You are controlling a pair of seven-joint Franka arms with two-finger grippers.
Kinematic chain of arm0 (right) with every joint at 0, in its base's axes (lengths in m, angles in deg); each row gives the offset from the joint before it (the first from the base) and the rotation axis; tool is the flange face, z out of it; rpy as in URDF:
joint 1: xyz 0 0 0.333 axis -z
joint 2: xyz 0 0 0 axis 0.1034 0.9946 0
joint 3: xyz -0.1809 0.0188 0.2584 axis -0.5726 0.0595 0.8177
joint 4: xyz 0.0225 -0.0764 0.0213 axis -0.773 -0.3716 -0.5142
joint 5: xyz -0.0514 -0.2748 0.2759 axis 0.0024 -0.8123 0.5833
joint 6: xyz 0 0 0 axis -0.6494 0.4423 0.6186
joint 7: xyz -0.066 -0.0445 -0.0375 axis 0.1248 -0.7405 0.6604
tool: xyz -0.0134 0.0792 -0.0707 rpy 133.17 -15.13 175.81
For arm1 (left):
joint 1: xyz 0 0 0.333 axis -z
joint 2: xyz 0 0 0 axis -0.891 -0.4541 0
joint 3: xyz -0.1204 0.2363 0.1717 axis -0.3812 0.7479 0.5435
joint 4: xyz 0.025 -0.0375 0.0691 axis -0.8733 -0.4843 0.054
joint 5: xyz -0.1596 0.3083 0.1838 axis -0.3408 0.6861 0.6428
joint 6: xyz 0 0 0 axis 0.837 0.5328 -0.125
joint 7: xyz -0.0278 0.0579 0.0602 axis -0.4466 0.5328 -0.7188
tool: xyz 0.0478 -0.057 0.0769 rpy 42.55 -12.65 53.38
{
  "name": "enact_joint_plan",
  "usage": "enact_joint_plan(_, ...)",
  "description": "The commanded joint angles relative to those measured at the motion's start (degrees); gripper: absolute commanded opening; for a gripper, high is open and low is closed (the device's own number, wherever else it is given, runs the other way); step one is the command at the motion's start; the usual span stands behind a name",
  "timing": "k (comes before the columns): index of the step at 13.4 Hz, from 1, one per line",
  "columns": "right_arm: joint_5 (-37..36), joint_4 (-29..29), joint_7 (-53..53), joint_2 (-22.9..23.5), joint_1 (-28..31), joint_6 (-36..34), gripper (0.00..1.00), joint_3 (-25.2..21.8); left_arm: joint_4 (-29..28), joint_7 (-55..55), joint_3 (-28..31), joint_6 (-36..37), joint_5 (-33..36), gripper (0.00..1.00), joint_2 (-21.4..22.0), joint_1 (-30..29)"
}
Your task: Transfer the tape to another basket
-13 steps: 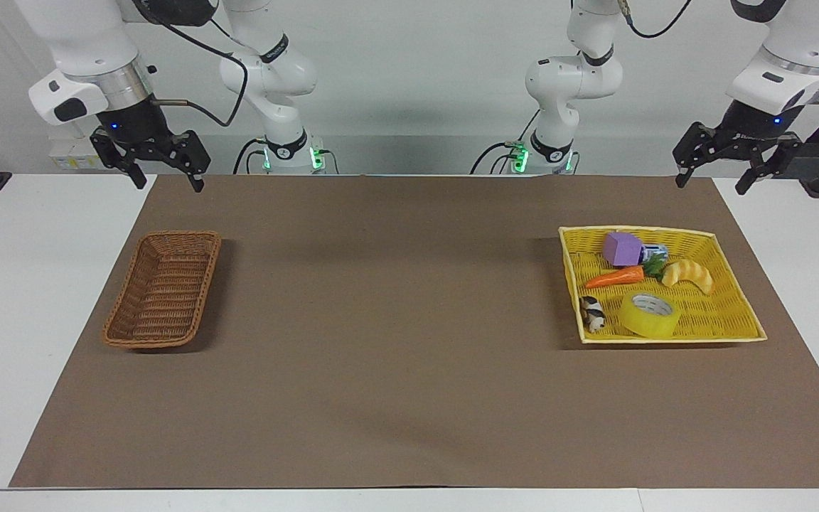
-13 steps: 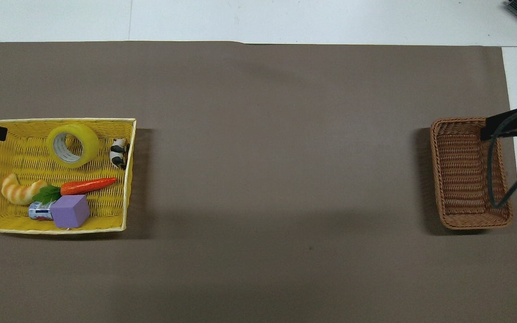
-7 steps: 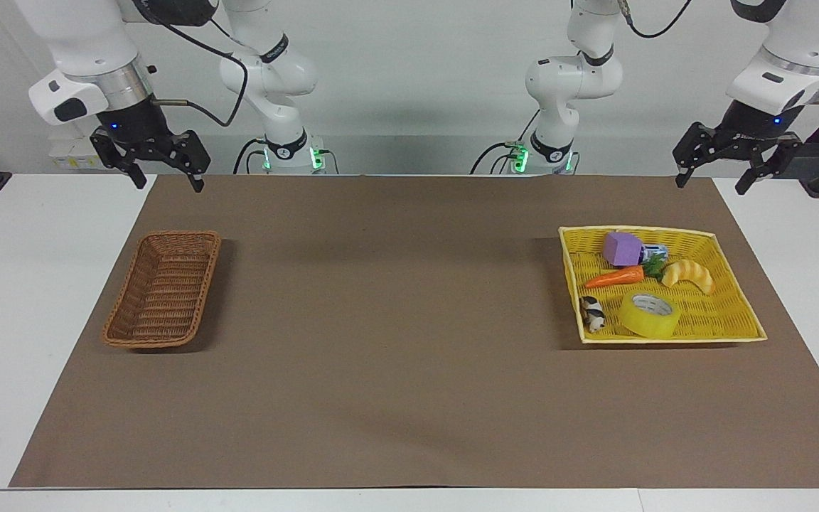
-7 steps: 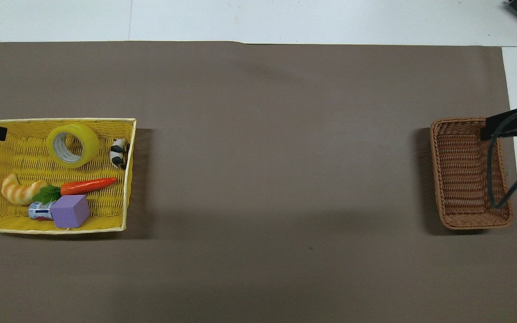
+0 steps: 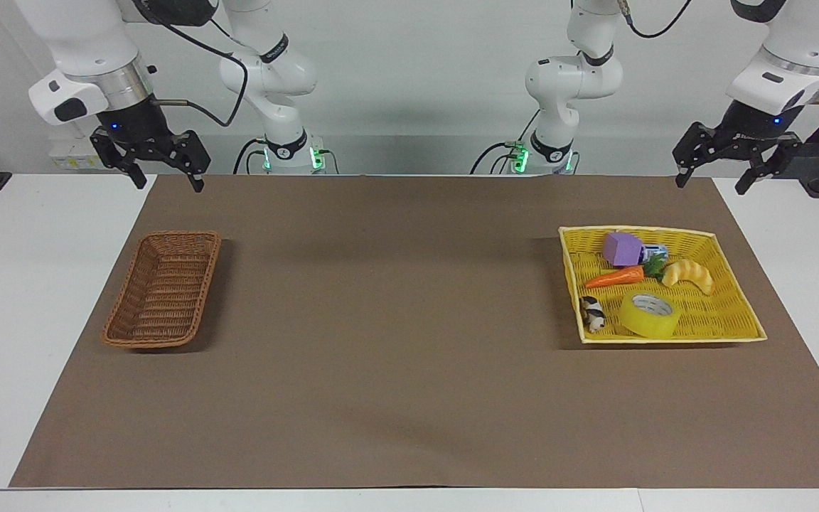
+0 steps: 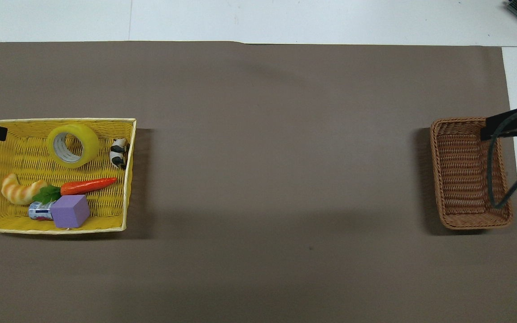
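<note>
Brown mat covers the white table; I note the yellow basket at the left arm's end and the brown wicker basket at the right arm's end. I see the tape lying flat, core up, in the yellow basket, beside the cow toy. Left gripper is raised high on the yellow basket's side of the mat, jaws wide, empty; it has the shorter reach. Right gripper waits, also wide and empty.

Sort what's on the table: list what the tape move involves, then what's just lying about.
Involved: wide yellow tape roll, lying in the yellow woven basket; empty brown wicker basket.

Lying about, all in the yellow basket: orange toy carrot, purple cube, croissant-like toy, black-and-white animal figure, small can.
</note>
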Motion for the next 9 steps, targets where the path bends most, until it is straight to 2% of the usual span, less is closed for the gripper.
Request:
enact_joint_plan(1,0.89,0.82,-1.23,0.49,0.69,0.27,1.0,0.53,-1.08,0.83,0.04,-0.33,0.23,1.0,1.01,0.4)
enact_joint_plan(4,0.89,0.82,-1.23,0.49,0.69,0.27,1.0,0.61,-1.34,0.04,0.04,-2.52,0.05,1.0,0.93,0.23)
enact_joint_plan(7,0.89,0.82,-1.23,0.49,0.69,0.27,1.0,0.61,-4.14,-0.22,0.21,-6.91,-0.21,1.0,0.58,-0.82)
enact_joint_plan(9,0.89,0.82,-1.23,0.49,0.69,0.27,1.0,0.53,-7.29,-4.85,0.21,-10.25,-0.48,1.0,0.05,-2.57)
